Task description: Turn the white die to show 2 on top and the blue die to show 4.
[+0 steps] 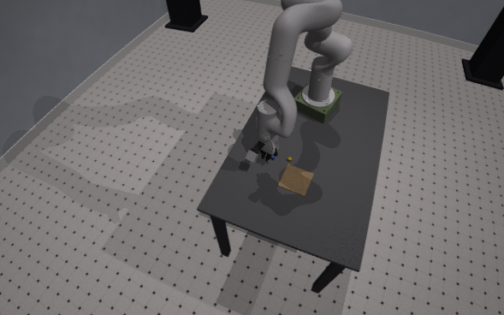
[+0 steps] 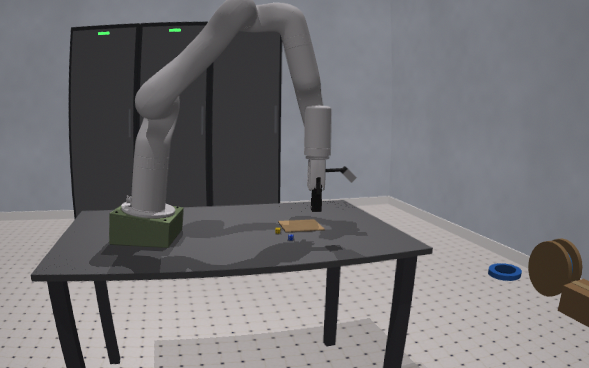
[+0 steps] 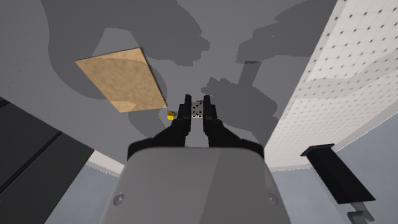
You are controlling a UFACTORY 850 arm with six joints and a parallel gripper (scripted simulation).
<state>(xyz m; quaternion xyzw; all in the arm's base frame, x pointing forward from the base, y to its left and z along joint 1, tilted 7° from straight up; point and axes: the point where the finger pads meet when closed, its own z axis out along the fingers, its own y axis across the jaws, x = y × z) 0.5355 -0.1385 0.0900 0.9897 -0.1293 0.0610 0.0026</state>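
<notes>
My gripper (image 3: 197, 103) (image 1: 267, 154) is shut on the white die (image 3: 197, 110), whose dotted face shows between the fingertips in the wrist view. It hangs well above the table in the exterior view (image 2: 316, 202), near the table's edge. The die is hidden by the fingers in the top and exterior views. The blue die (image 1: 273, 157) (image 2: 290, 237) and the yellow die (image 1: 290, 159) (image 2: 278, 230) (image 3: 171, 115) lie on the dark table, off the mat. The tan mat (image 1: 296, 180) (image 2: 301, 225) (image 3: 122, 79) lies flat with nothing on it.
The arm's green base block (image 1: 319, 103) (image 2: 146, 226) stands at the table's far end. On the floor to the side lie a blue ring (image 2: 505, 271), a wooden spool (image 2: 554, 266) and a cardboard box (image 2: 588, 302). Dark cabinets stand behind the table.
</notes>
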